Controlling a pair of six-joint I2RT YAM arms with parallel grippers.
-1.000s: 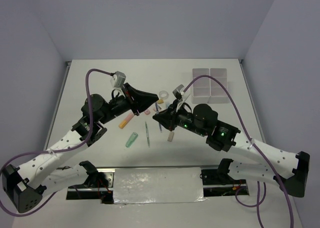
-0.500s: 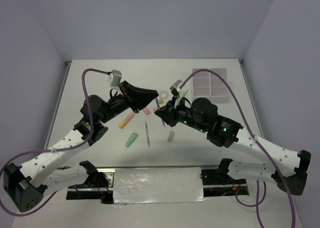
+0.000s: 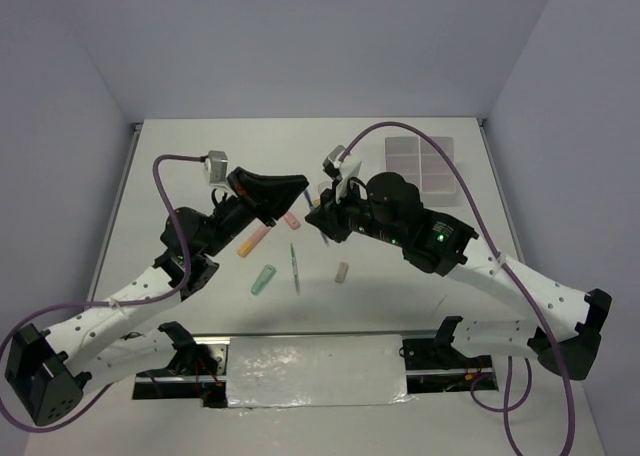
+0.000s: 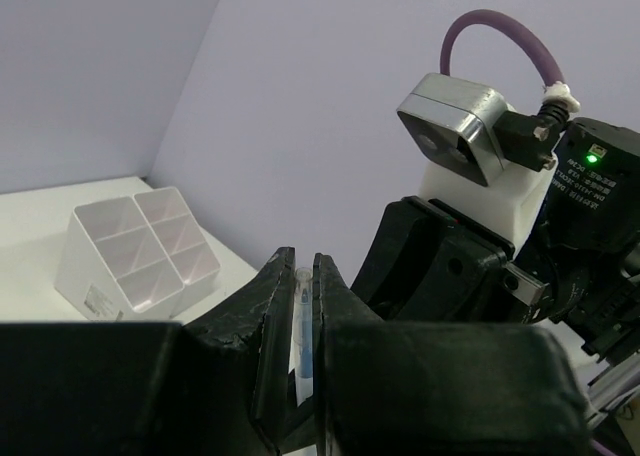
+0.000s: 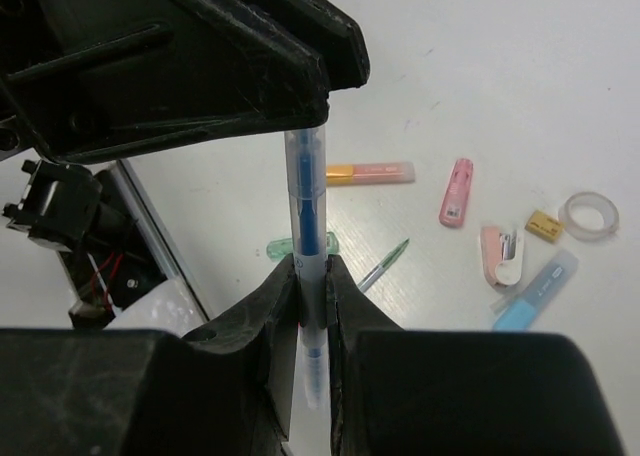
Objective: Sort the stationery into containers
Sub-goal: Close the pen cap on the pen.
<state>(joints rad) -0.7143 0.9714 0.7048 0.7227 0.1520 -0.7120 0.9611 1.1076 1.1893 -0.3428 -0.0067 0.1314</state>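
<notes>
The white table (image 3: 200, 166) is seen with the translucent white compartmented plastic box (image 3: 425, 161) at its far right. Above the centre, the left gripper (image 4: 303, 276) and right gripper (image 5: 310, 276) are seen tip to tip. Both pairs of jaws are pinched on one clear-barrelled blue pen (image 5: 308, 191), apparently held off the table. A pastel orange stick (image 5: 372, 174) is seen lying beneath.

I see a white table (image 3: 180, 156) boxed by pale lilac walls (image 3: 300, 36), with a shiny silver sheet (image 3: 315, 369) along its near edge.
</notes>
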